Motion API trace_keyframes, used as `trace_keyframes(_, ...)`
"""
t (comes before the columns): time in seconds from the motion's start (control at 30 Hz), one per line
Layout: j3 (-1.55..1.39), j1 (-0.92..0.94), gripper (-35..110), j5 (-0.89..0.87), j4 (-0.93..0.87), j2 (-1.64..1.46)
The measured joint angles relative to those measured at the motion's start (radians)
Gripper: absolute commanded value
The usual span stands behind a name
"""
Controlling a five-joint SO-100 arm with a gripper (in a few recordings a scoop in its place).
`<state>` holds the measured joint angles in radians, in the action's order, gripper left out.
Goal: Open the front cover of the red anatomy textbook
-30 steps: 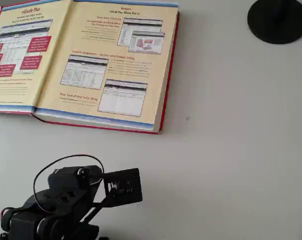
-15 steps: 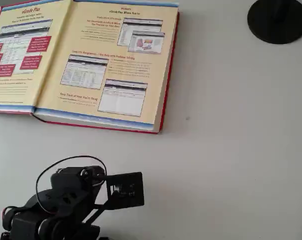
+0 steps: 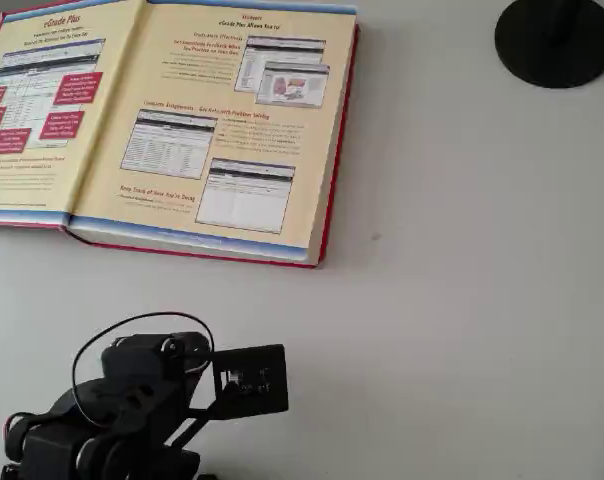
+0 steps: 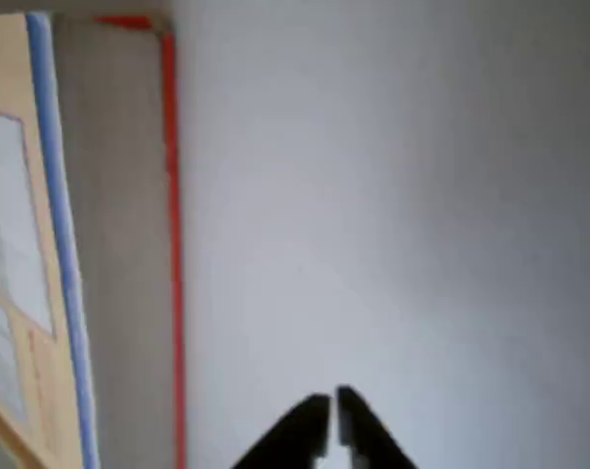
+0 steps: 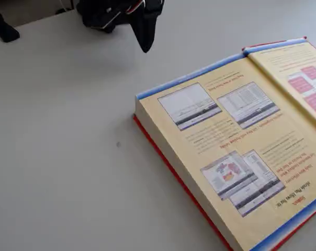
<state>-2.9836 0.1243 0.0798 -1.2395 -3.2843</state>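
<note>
Textbook — the red anatomy textbook (image 3: 222, 130) is lying open on the white table (image 3: 462, 280), filling the upper left of the overhead view. Front cover (image 3: 32, 110) is resting flat to the left w/ its yellow-tan inner side and red boxes facing up; endpaper w/ screenshots is showing on the right half. Gripper (image 4: 331, 415) is hanging over bare table, well apart from the book's red edge — jaws are sitting together, tips nearly touching, holding nothing. Black round base (image 3: 557, 40) is sitting at top right of the overhead view.
</note>
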Motion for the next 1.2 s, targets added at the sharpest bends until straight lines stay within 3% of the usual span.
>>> trace_keyframes(1.2,0.0,-0.02,0,-0.054,-0.012,-0.008)
